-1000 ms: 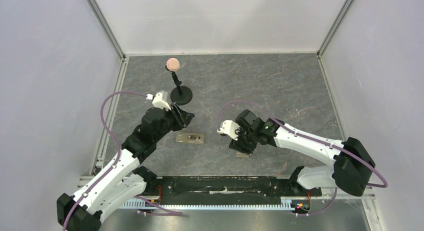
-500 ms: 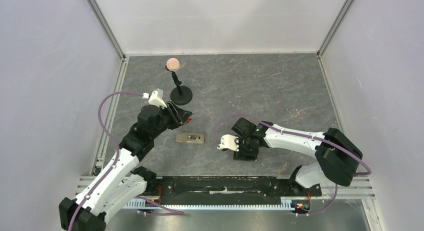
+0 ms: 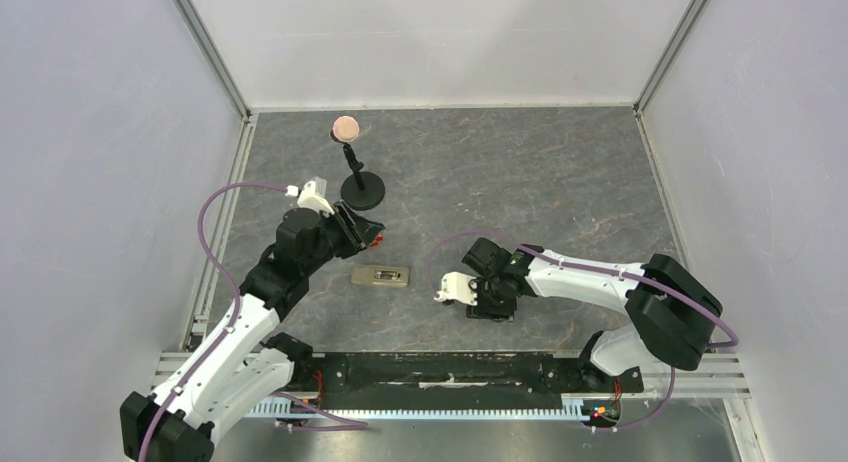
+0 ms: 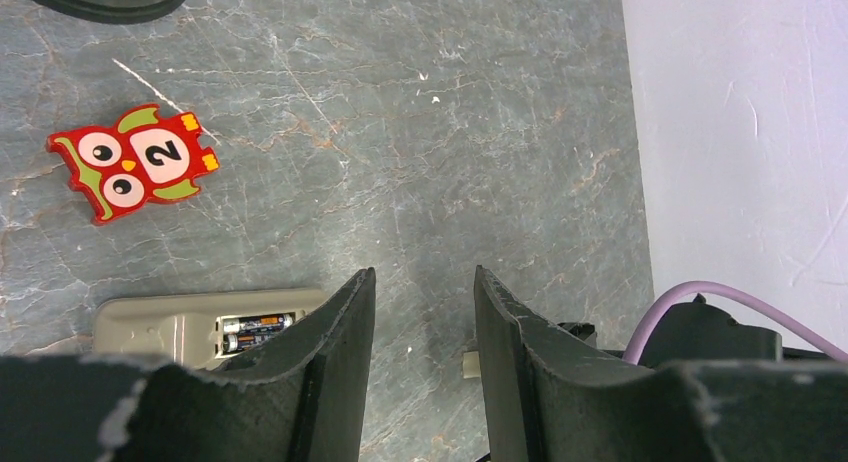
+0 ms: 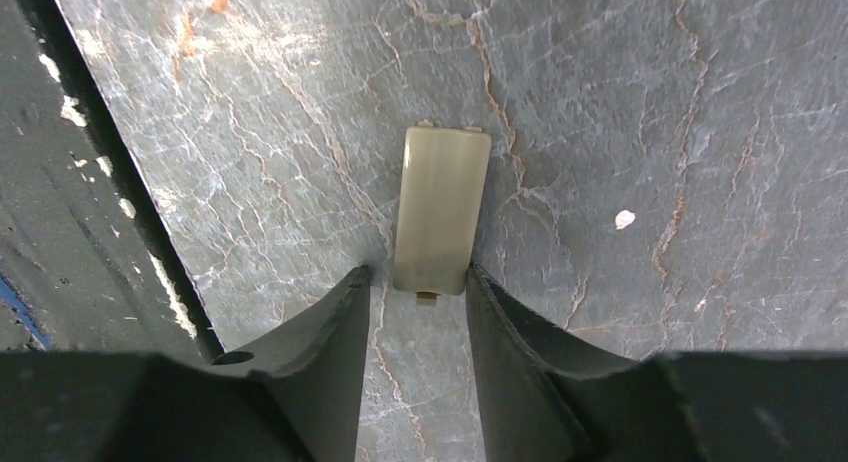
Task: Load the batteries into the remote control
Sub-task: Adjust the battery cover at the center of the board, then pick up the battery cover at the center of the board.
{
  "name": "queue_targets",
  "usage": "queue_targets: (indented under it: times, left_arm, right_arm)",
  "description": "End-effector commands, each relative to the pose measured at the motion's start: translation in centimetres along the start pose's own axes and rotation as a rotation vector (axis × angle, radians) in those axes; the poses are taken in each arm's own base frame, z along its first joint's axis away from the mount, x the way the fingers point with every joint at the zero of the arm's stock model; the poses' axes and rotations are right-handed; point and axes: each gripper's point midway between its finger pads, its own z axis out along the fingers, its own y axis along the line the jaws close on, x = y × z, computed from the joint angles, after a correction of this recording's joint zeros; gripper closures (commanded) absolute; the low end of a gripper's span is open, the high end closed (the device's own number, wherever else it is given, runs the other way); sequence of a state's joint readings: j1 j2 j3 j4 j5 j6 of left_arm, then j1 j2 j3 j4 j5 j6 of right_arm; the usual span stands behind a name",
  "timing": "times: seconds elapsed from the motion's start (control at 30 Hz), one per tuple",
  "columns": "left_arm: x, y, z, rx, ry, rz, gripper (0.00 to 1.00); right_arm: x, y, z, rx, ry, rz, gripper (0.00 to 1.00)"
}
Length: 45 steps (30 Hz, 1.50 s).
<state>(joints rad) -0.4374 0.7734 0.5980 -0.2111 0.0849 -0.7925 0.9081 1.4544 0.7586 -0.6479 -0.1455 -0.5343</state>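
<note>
The remote control (image 3: 381,276) lies tan back up in the middle of the table, with its compartment uncovered. Two batteries (image 4: 258,329) sit side by side inside it, partly hidden by my left finger. My left gripper (image 4: 420,274) hovers open and empty above the bare table just right of the remote (image 4: 160,327); from the top view it (image 3: 372,234) sits up-left of the remote. My right gripper (image 5: 418,272) points down at the small beige cover piece (image 5: 440,207). Its jaws stand either side of the cover's near end, the right one touching and the left one a sliver off.
A red owl gadget (image 4: 135,162) lies on the table beyond the remote. A black stand (image 3: 361,189) with a pinkish ball on top (image 3: 345,128) rises behind my left arm. Grey walls enclose the slab, and a black rail (image 3: 450,367) runs along the near edge.
My right arm has swung toward the near edge and come down over the cover, and its jaws have narrowed around it. The left arm shifted slightly left and then held still.
</note>
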Motion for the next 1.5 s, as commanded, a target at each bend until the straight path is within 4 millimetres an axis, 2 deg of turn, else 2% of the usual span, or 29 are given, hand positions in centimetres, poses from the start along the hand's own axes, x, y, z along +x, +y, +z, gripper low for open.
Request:
queue_targets:
  times: [0.0, 0.23, 0.37, 0.83, 1.0, 1.23, 1.47]
  left_arm:
    - [-0.5, -0.8, 0.0, 0.031, -0.008, -0.018, 0.53]
    - [0.3, -0.3, 0.3, 0.034, 0.013, -0.030, 0.53]
    - [1.5, 0.1, 0.7, 0.045, 0.045, -0.047, 0.53]
    - [6.6, 0.0, 2.5, 0.177, 0.227, -0.134, 0.52]
    - [8.0, -1.1, 2.8, 0.273, 0.282, -0.145, 0.50]
    - [11.3, -2.4, 3.2, 0.376, 0.412, -0.096, 0.41]
    - [13.3, -2.9, 3.4, 0.396, 0.476, -0.061, 0.37]
  right_arm:
    - [-1.1, -1.2, 1.3, 0.046, -0.046, 0.002, 0.62]
    - [-1.8, -1.6, 1.1, 0.058, -0.075, -0.010, 0.79]
    - [-2.5, -2.1, 0.5, 0.078, -0.099, -0.015, 0.84]
    - [-6.2, -3.9, -2.4, 0.171, -0.249, 0.001, 0.87]
    - [-8.8, -4.5, -4.0, 0.201, -0.369, 0.000, 0.87]
    - [-13.3, -5.0, -6.4, 0.197, -0.552, 0.012, 0.87]
    - [-15.1, -5.9, -7.7, 0.225, -0.614, 0.017, 0.88]
